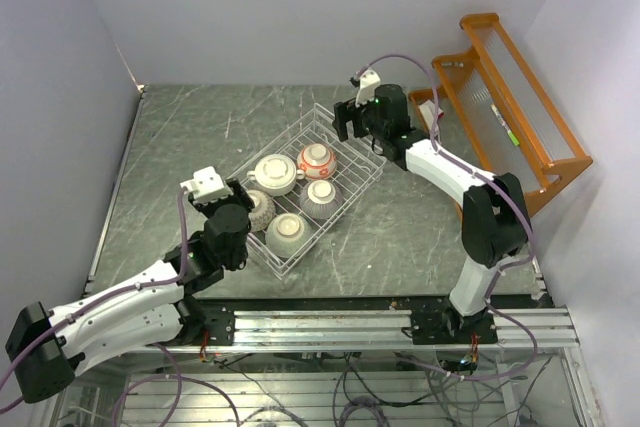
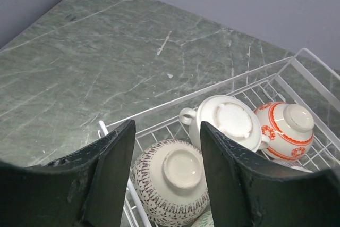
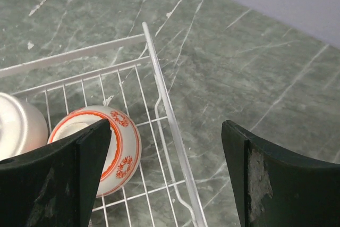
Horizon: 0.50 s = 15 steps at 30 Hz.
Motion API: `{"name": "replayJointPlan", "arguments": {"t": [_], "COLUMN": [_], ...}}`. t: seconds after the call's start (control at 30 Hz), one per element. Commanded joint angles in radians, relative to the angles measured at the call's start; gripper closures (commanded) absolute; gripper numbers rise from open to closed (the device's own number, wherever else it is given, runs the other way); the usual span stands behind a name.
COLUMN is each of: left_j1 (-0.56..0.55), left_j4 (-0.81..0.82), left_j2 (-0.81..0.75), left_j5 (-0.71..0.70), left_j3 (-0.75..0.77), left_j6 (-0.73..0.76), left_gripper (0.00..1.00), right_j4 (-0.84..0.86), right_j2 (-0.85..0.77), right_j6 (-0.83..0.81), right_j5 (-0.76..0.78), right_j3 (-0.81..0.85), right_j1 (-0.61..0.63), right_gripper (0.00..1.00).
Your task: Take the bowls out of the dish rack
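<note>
The white wire dish rack (image 1: 362, 169) sits in the middle of the green marble bench (image 1: 170, 147) and holds five upturned bowls. The left jaws stand apart, above and short of the grey-patterned bowl (image 2: 175, 184) at the rack's near-left corner. The right jaws, also apart, hang over the rack's far-right rim beside the red-marked bowl (image 3: 119, 147). A white handled bowl (image 2: 228, 123) lies between those two.
</note>
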Motion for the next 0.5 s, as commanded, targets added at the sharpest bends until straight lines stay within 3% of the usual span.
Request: {"name": "replayJointPlan", "arguments": {"t": [0.0,0.2,0.47], "left_j1": [0.005,0.007,0.005], "left_j4": [0.086,0.044,0.024], "left_j2": [-0.02,0.011,0.012], "left_j5": [0.024,0.017,0.017], "left_j3": [-0.016,0.014,0.023], "left_j6": [0.031,0.007,-0.008], "left_gripper": [0.39,0.42,0.43], "right_j4": [-0.05,-0.114,-0.219], "right_j2": [0.062,0.132,0.21], "right_j6": [-0.029,-0.042,-0.073], "right_j5": [-0.14,-0.258,-0.31], "right_j3": [0.097,0.185,0.27], "right_j1": [-0.045,-0.08,-0.079], "right_gripper": [0.16,0.31,0.4]}}
